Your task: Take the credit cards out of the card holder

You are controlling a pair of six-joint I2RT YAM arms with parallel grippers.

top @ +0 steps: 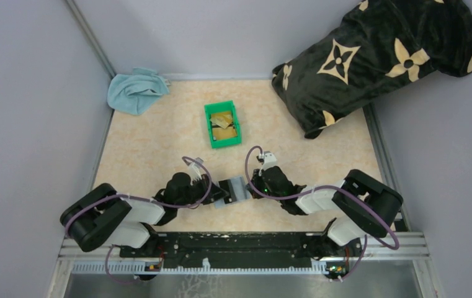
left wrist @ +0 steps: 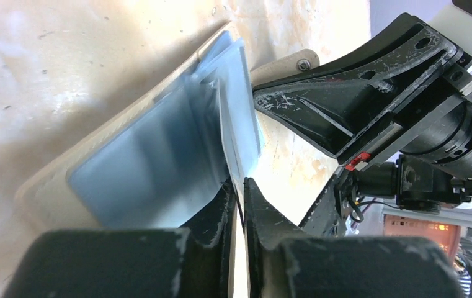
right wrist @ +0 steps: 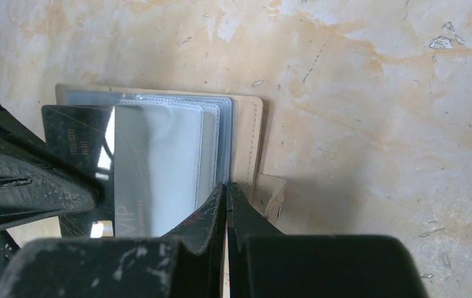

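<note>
Card holder (top: 234, 189) between left gripper (left wrist: 238, 186) and right gripper (right wrist: 227, 189), each clenched on an edge (black card (right wrist: 72, 133) showing)

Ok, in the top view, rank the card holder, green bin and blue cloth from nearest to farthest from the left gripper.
1. card holder, pinched by the left gripper, near edge.
2. green bin, mid-table, ahead of it.
3. blue cloth, far left corner.

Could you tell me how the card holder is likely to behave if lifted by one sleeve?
Probably floppy: the card holder fans into thin sleeves that curve where the left hand pinches one. Likely light, so it may drag when a card is pulled. The black card looks glossy, perhaps slippery.
</note>
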